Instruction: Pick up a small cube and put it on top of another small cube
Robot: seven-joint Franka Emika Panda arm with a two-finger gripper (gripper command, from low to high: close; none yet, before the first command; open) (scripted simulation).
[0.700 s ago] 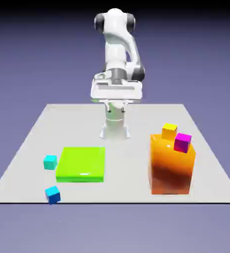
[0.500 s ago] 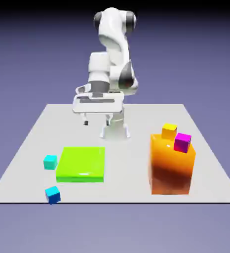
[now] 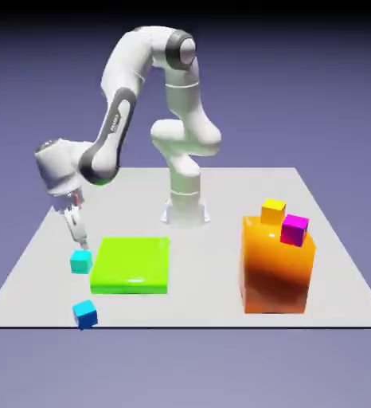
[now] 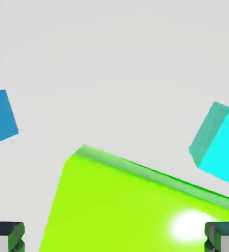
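Tbl point(image 3: 212, 279): slab point(image 3: 131, 261), blk point(image 3: 275, 271), turq cube point(image 3: 80, 262), blu cube point(image 3: 85, 315).

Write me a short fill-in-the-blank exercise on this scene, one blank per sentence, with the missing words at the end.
1. The yellow cube sits on top of the tall ____ block.
2. The low slab lying flat on the table is coloured ____.
3. Two cubes rest on the tall block: the yellow one and a ____ one.
4. The end effector has its two fingertips spread ____.

Missing words: orange; green; purple; apart
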